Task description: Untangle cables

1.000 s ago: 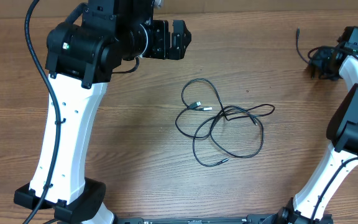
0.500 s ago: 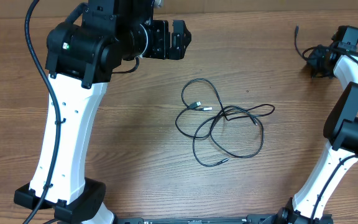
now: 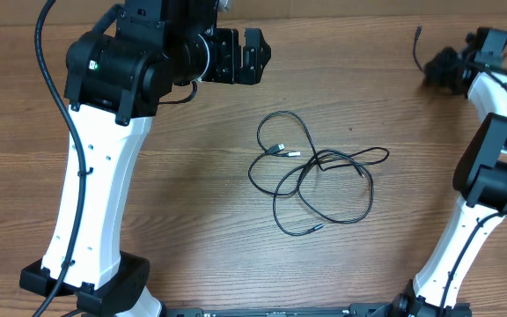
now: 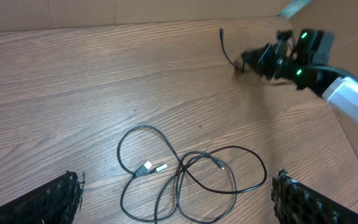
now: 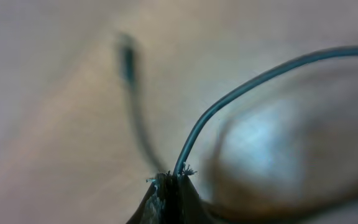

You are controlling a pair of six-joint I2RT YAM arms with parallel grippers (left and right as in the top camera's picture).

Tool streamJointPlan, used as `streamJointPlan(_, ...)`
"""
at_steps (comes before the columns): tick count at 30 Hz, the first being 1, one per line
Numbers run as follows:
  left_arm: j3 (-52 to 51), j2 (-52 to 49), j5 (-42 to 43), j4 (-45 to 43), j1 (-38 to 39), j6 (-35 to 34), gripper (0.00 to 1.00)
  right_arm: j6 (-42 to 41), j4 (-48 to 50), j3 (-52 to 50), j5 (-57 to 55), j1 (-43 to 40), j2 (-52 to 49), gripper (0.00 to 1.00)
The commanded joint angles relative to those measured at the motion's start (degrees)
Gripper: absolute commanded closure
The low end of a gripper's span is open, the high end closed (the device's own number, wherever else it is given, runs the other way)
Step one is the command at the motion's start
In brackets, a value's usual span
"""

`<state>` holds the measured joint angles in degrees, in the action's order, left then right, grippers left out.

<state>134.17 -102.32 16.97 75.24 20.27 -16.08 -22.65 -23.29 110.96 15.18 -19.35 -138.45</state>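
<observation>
A loose tangle of thin black cables lies in the middle of the wooden table, with small plugs in its left loop. The left wrist view shows the same cables below and between my left gripper's wide-open fingers. From overhead, my left gripper hangs open behind the tangle. At the far right, my right gripper is shut on a separate thin black cable. In the right wrist view this cable rises out of the closed gripper.
The table's far edge runs close behind both grippers. The white left arm stands over the table's left side and the right arm along the right edge. Bare wood separates the tangle from the right gripper.
My right gripper closed on the thin cable at the far right and shifted a little toward the far edge with it. The left arm and the central tangle stayed still.
</observation>
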Motion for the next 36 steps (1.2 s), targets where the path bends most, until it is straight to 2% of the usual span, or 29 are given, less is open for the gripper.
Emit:
streamJointPlan(1, -0.26, 0.42, 0.44, -0.04, 0.37, 1.29, 0.0, -1.55, -0.31, 8.44, 3.37, 0.13, 0.87, 0.72)
streamJointPlan(2, -0.26, 0.42, 0.44, -0.04, 0.37, 1.29, 0.0, -1.55, -0.37, 9.14, 3.39, 0.13, 0.87, 0.51)
streamJointPlan(5, -0.26, 0.42, 0.44, -0.04, 0.37, 1.29, 0.0, -1.03, -2.32, 9.6, 3.52, 0.13, 0.85, 0.38)
streamJointPlan(6, -0.26, 0.42, 0.44, -0.04, 0.37, 1.29, 0.0, -0.04, -3.67, 9.35, 3.34, 0.13, 0.85, 0.27)
streamJointPlan(7, -0.26, 0.42, 0.44, -0.04, 0.37, 1.29, 0.0, 1.51, -5.03, 9.03, 3.06, 0.13, 0.83, 0.08)
streamJointPlan(8, -0.26, 0.42, 0.46, -0.04, 0.37, 1.29, 0.0, 3.17, -6.86, 8.96, 2.05, 0.13, 0.83, 0.0)
streamJointPlan(12, -0.26, 0.42, 0.44, -0.04, 0.37, 1.29, 0.0, 5.64, -13.33, 9.09, -5.03, -0.28, 0.87, 0.0)
streamJointPlan(17, -0.26, 0.42, 0.44, -0.04, 0.37, 1.29, 0.0, 4.85, -19.28, 9.18, -6.12, -2.86, 2.23, 0.0)
streamJointPlan(27, -0.26, 0.42, 0.46, -0.04, 0.37, 1.25, 0.0, 4.46, -32.37, 9.18, -5.92, -8.55, 17.25, 0.0)
streamJointPlan(32, -0.26, 0.42, 0.55, 0.0, 0.37, 1.22, 0.0, 4.59, -33.9, 9.18, -6.23, -10.47, 22.32, 0.0)
streamJointPlan(36, -0.26, 0.42, 0.5, -0.02, 0.37, 1.25, 0.0, 4.9, -33.81, 8.9, -7.1, -11.21, 21.84, 0.0)
